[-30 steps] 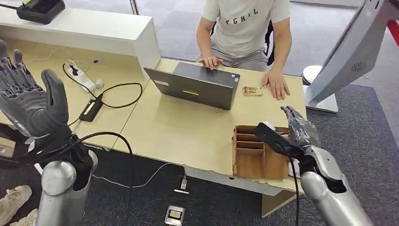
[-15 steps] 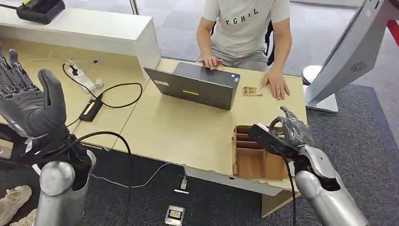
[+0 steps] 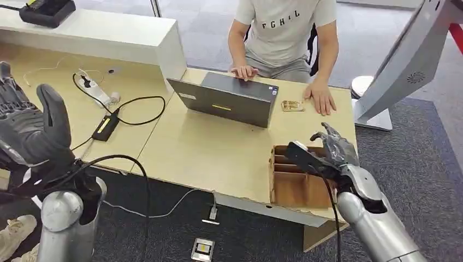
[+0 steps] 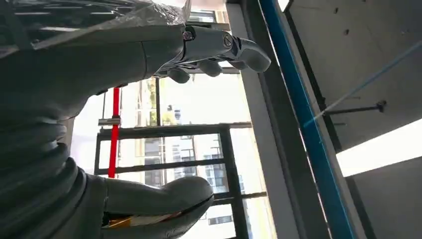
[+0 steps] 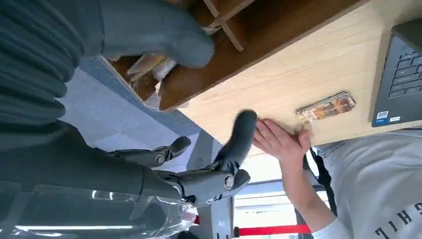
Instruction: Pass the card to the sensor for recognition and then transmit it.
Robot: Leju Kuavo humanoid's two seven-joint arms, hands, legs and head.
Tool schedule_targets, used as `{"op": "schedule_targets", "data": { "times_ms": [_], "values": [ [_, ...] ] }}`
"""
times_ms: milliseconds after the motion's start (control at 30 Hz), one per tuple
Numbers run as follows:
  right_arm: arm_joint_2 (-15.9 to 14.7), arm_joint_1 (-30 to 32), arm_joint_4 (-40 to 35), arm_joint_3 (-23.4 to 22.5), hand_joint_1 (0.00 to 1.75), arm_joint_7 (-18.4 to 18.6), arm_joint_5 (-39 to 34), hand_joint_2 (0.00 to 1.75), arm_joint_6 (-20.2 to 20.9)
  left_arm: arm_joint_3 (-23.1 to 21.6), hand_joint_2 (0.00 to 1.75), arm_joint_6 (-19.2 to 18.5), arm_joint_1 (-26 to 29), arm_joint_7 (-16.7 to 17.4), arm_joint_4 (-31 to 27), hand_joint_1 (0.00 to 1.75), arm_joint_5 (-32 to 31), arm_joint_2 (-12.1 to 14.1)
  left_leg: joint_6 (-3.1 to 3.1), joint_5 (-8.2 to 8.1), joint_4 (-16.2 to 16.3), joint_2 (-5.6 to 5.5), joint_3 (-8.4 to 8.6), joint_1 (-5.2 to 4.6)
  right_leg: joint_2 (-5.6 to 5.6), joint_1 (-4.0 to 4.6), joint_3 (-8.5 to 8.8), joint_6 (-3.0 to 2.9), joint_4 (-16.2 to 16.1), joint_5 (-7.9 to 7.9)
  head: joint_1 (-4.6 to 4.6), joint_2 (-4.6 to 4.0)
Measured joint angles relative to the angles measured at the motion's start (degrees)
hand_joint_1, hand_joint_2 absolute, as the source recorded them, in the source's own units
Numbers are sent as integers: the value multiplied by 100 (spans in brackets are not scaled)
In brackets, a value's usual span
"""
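A wooden card box (image 3: pixel 297 183) with several compartments stands at the table's near right corner. My right hand (image 3: pixel 334 147) hovers over its far right side with fingers spread. In the right wrist view its thumb (image 5: pixel 164 35) lies over a compartment holding cards (image 5: pixel 149 64), while the other fingers (image 5: pixel 239 139) stay outside the box, pinching nothing. One patterned card (image 3: pixel 292 105) lies flat on the table by the person's hand (image 3: pixel 322 100). My left hand (image 3: pixel 30 128) is raised at the left, open and holding nothing.
A person sits behind the table at an open laptop (image 3: pixel 229 101). A white tilted kiosk (image 3: pixel 407 63) stands at the right. A black device (image 3: pixel 46 11) sits on the white counter (image 3: pixel 125 35). A power strip (image 3: pixel 95 90) and cables lie on the left table.
My right hand has come down and nearer over the card box, its fingers curling a little. My left hand has drifted slightly left and lower. The person has not moved.
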Motion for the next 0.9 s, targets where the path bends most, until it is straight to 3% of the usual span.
{"op": "schedule_targets", "data": {
  "times_ms": [900],
  "values": [
    [-15, -145, 374, 87, 0, 175, -138, 175, -197, 118, 175, 0, 99, -168, -46, 0, 186, -15, 0, 0, 2, -1, -1, 0, 0, 0, -3, 1, 0, 1, 0, 0]
  ]
}}
